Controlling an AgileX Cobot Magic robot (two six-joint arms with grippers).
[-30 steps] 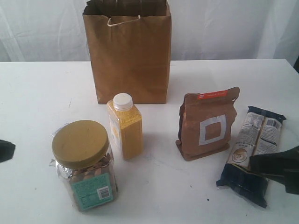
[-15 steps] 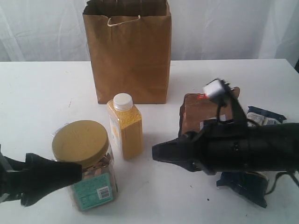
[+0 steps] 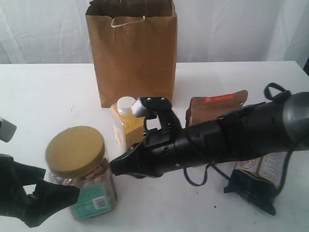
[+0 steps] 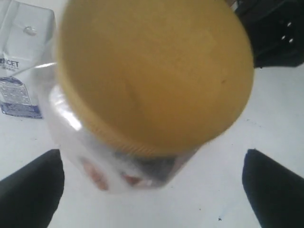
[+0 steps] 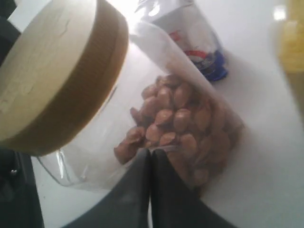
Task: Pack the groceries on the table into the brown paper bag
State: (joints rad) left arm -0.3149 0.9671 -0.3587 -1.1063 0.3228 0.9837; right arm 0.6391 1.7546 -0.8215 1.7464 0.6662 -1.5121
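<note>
Your right gripper point(image 5: 150, 190) has its fingers pressed together, with the tip against the side of the yellow-lidded clear jar point(image 3: 76, 170). The jar looks tipped on the table point(image 3: 38, 101), near the front, with the brown paper bag point(image 3: 133, 58) standing at the back. Your left gripper point(image 4: 152, 164) is spread wide with the jar ahead of the gap, and it pinches nothing.

Risks:
- A shove from that closed tip could topple the jar or skid it onto the small white-blue carton point(image 4: 19, 80) just beside it.
- Your right arm crosses just in front of the yellow white-capped bottle point(image 3: 126, 123), so a sweep could knock it over.

Writing:
- The carton shows "CET"; the rest is cut off.
- The jar's teal label has a barcode, but the text is too small to read.
- The red strip on the copper-brown pouch point(image 3: 219, 104) is unreadable.
</note>
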